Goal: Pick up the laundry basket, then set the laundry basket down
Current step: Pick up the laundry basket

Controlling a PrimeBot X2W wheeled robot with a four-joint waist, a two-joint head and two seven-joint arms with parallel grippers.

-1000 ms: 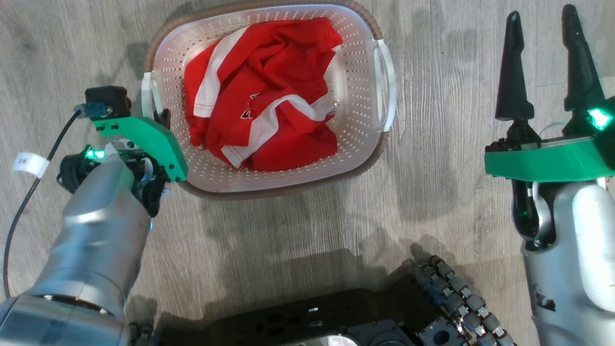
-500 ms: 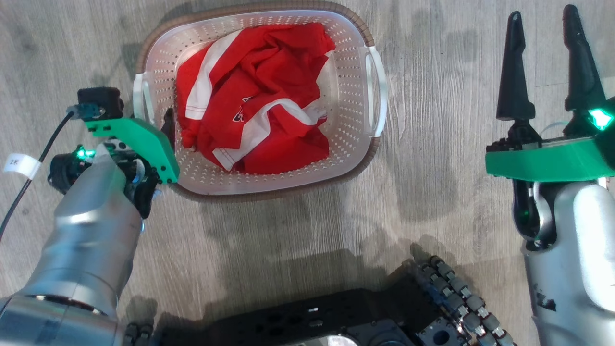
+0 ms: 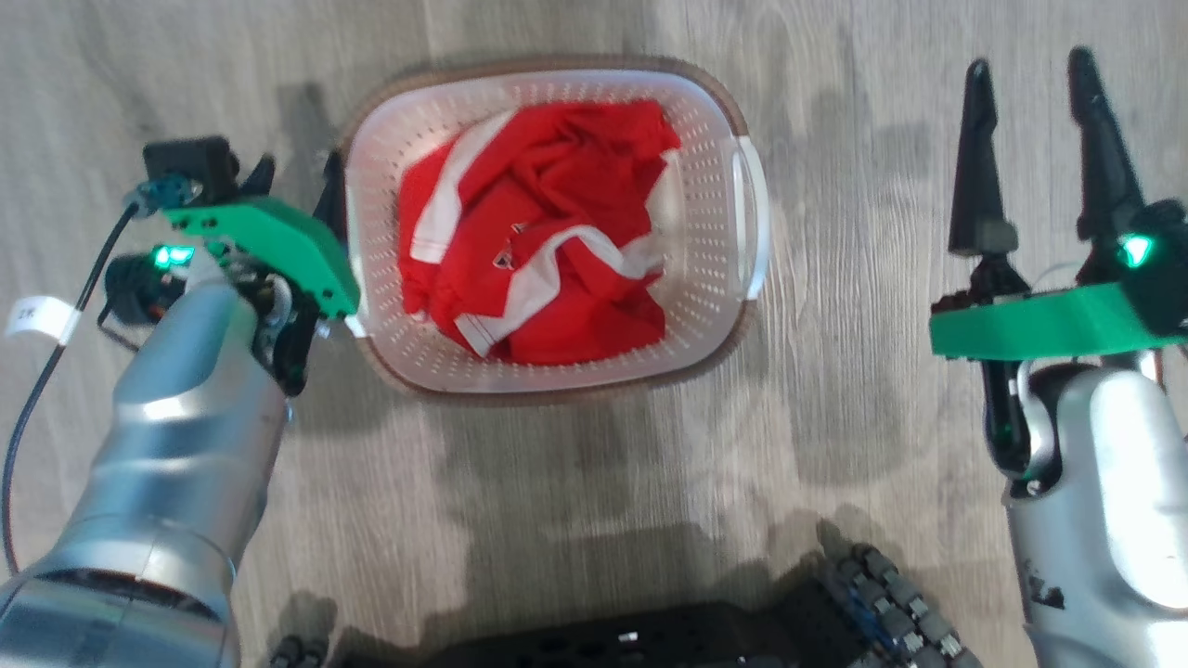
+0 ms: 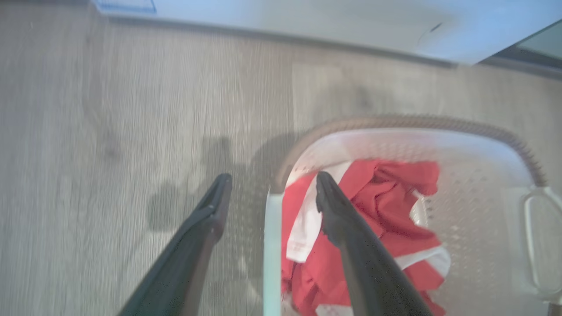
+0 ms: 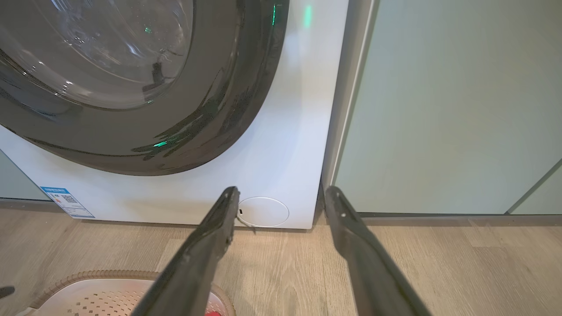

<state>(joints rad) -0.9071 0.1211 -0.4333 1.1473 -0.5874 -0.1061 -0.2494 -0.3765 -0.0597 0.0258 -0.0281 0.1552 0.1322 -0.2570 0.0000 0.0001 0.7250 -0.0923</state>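
Observation:
The laundry basket (image 3: 705, 250) stands on the wood floor, white with perforated walls and a brown rim. A crumpled red-and-white garment (image 3: 548, 232) lies inside it. My left gripper (image 3: 295, 172) is open at the basket's left side. In the left wrist view the left gripper (image 4: 272, 182) straddles the basket's (image 4: 474, 175) near handle (image 4: 272, 245) without gripping it; one finger is outside, the other over the garment (image 4: 377, 210). My right gripper (image 3: 1027, 74) is open and holds nothing, well to the right of the basket. Its own view shows the right gripper (image 5: 281, 193) and the basket's rim (image 5: 109, 276).
A white washing machine (image 5: 281, 131) with a dark round door stands ahead of my right gripper. A pale cabinet panel (image 5: 439, 109) is next to it. My dark base (image 3: 650, 640) sits at the bottom of the head view. A black cable (image 3: 37, 390) hangs by my left arm.
My left gripper has opened and let go of the basket's left handle. The head view has shifted, so the basket now sits lower and further right in it. The right gripper stays open.

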